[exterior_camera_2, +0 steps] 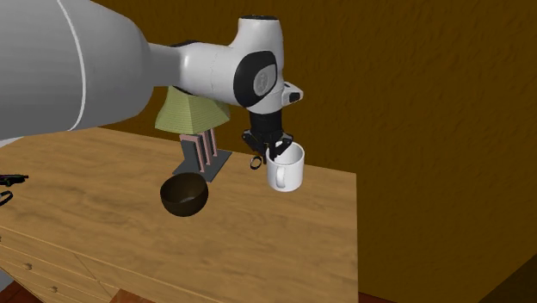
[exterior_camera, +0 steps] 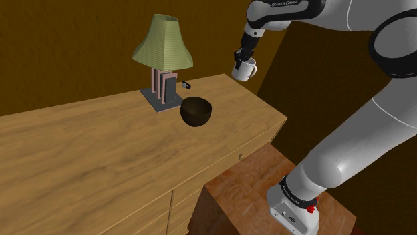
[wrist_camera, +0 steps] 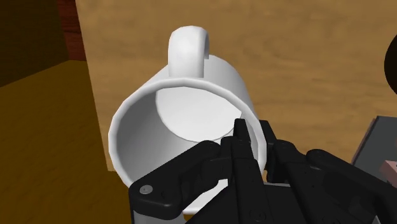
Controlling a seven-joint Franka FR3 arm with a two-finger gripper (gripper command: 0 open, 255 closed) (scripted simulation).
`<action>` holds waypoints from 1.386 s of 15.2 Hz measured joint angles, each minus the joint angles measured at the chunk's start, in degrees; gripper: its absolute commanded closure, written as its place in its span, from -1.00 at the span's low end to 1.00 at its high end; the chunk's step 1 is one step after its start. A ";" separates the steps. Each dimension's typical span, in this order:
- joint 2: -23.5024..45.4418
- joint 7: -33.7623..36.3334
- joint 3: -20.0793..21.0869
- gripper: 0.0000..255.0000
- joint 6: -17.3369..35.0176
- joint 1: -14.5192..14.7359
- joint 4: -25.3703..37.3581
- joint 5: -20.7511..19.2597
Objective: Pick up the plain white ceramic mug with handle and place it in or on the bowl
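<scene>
The gripper [exterior_camera: 239, 63] pinched the white mug [exterior_camera: 246, 69] by its rim wall, one finger inside, one outside, holding it upright in the air over the wooden dresser [exterior_camera: 80, 153]. In the shoulder view the mug hung between 1 and 2 o'clock of the dark bowl [exterior_camera: 196, 111], with the lamp [exterior_camera: 162, 43] at the bowl's 10 o'clock

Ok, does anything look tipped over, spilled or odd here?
Nothing stands out. The tool grips the white mug by its rim, upright above the dresser; the dark bowl and lamp stand upright.
</scene>
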 measured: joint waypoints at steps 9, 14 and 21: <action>-5.80 12.89 7.24 1.00 -1.18 5.28 -4.84 -1.25; -7.74 19.89 11.47 1.00 -1.87 8.09 -6.28 -1.20; -6.18 29.85 17.64 1.00 -3.21 12.05 -3.74 -1.04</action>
